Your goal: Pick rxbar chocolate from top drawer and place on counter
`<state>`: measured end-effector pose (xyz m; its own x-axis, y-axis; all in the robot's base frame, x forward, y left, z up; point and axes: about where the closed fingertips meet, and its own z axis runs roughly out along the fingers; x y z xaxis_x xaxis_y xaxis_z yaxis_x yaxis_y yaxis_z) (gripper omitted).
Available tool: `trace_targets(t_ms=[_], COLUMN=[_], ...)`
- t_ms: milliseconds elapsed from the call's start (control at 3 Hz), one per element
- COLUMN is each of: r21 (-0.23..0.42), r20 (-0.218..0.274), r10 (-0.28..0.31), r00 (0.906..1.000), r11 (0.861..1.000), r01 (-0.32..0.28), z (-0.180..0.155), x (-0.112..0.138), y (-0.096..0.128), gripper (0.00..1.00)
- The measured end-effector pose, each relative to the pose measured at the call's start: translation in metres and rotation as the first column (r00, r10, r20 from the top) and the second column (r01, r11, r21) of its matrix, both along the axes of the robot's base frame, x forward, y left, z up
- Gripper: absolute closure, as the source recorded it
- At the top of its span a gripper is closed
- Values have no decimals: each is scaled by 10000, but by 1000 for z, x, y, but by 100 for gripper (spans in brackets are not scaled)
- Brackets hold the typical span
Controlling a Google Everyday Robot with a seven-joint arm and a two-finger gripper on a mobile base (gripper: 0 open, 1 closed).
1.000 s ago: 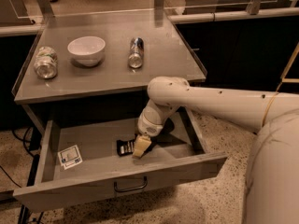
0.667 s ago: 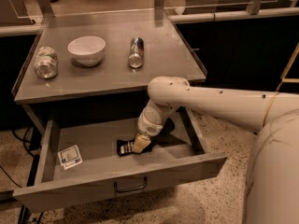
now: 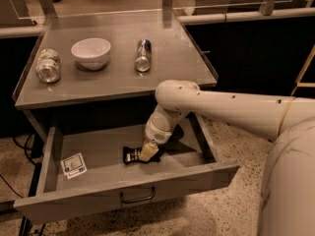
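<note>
The top drawer (image 3: 128, 193) is pulled open below the counter (image 3: 118, 85). The rxbar chocolate (image 3: 131, 155), a dark flat bar with pale lettering, lies on the drawer floor near the middle. My gripper (image 3: 148, 152) reaches down into the drawer and sits at the bar's right end, touching or just over it. The arm comes in from the right over the drawer's right side.
A white printed card (image 3: 74, 164) lies at the drawer's left. On the counter stand a white bowl (image 3: 91, 52), a silver can on its side (image 3: 47, 66) and a lying can (image 3: 142, 55). A dark cabinet stands to the right.
The gripper has closed in place within the drawer and stays at the bar's right end. The bar remains on the drawer floor.
</note>
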<state>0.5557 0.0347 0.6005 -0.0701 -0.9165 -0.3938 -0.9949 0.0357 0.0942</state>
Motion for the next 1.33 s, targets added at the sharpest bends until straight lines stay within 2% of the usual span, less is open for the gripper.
trace_targets(t_ms=[333, 667, 1000, 1333], r21=[80, -155, -416, -827], r20=[-114, -172, 2, 245], r10=[-56, -281, -450, -778], r00=[9999, 9995, 9990, 9967], r11=[10000, 9995, 9981, 9934], r01=[57, 278, 450, 795], z=[11, 37, 75, 115], x=[-8, -14, -17, -25], y=[0, -6, -18, -40], gripper=[100, 100, 100, 100])
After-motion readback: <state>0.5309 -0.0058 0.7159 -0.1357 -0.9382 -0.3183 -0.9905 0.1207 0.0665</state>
